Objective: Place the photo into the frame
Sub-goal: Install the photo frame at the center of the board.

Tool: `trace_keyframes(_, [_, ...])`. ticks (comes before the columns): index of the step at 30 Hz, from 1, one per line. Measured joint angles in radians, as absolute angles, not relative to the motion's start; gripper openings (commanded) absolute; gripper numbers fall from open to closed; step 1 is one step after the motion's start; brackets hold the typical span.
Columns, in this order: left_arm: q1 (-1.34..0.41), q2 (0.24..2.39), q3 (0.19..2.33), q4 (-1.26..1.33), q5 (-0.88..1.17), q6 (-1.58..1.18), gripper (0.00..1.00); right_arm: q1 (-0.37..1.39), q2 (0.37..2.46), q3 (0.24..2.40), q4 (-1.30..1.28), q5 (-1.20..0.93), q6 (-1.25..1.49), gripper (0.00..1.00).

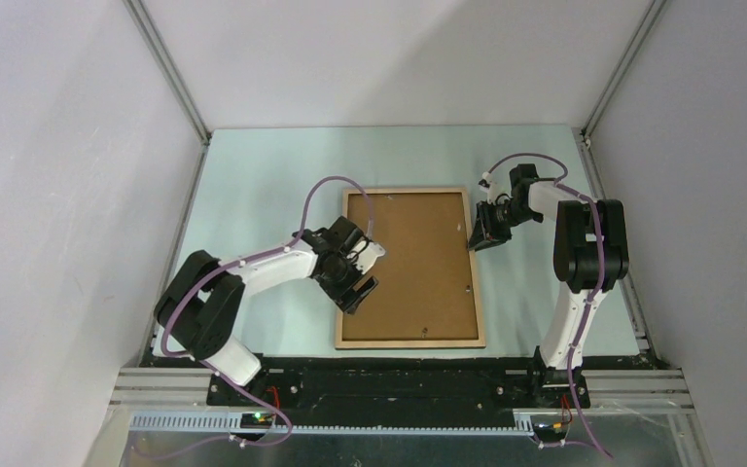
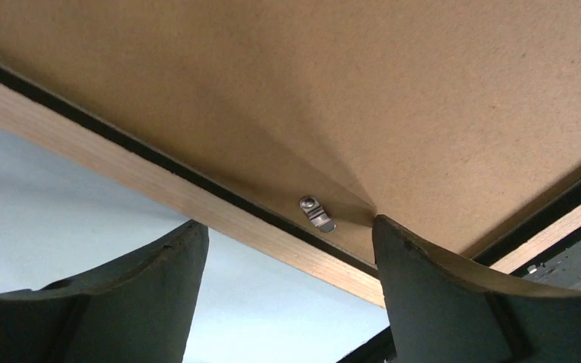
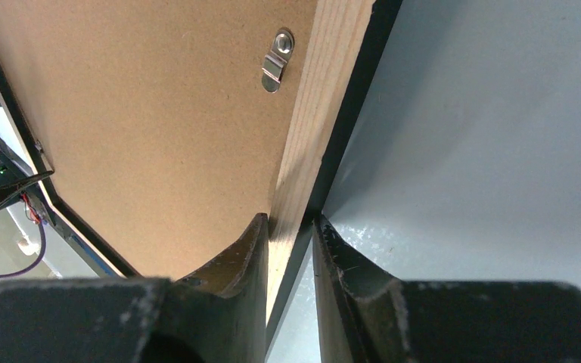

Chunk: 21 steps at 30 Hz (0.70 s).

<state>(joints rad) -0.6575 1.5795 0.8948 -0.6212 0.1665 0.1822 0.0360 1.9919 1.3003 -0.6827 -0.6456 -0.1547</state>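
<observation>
Dark fingers (image 2: 416, 287) of the left pincer (image 2: 287, 231) fill the bottom of its wrist view, spread wide, released, gripping nothing. They straddle the left long rail of the frame (image 1: 409, 341). Outer finger hangs over the bare worktop (image 1: 253, 175). Inner finger's tip is at the brown backing board (image 1: 413, 263), touching or just above, we cannot tell which. Small metal turn clip (image 2: 317, 213) sits at the board's edge just ahead of the pincer, between the fingers and closer to the inner one.

Frame lies flat, wooden back up, long axis running straight away from the robot. Board fills its opening. Right pincer (image 3: 289, 223) is clenched on the opposite long rail, one finger on the board side and one on the worktop side, with the wood pinched between them. We note a second clip (image 3: 276, 60) further along that rail, well ahead of the tips.

Photo shows in no view; whether it lies beneath the board we cannot tell.

Our reading: the coming move turns on the left-side clip. Left pincer is far nearer to it, and the right seems to be steadying the frame. A short reach forward should bring the inner finger to the tab. Risk: the tip skids on the board and shoves the frame against the right-hand hold
</observation>
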Motion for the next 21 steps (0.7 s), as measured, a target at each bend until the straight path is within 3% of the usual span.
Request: trace_keyframes(21, [-0.686,1.604,0.939,-0.655,0.085,0.158,0.49,0.035,1.992,1.300,-0.683,-0.649,-0.155,0.04])
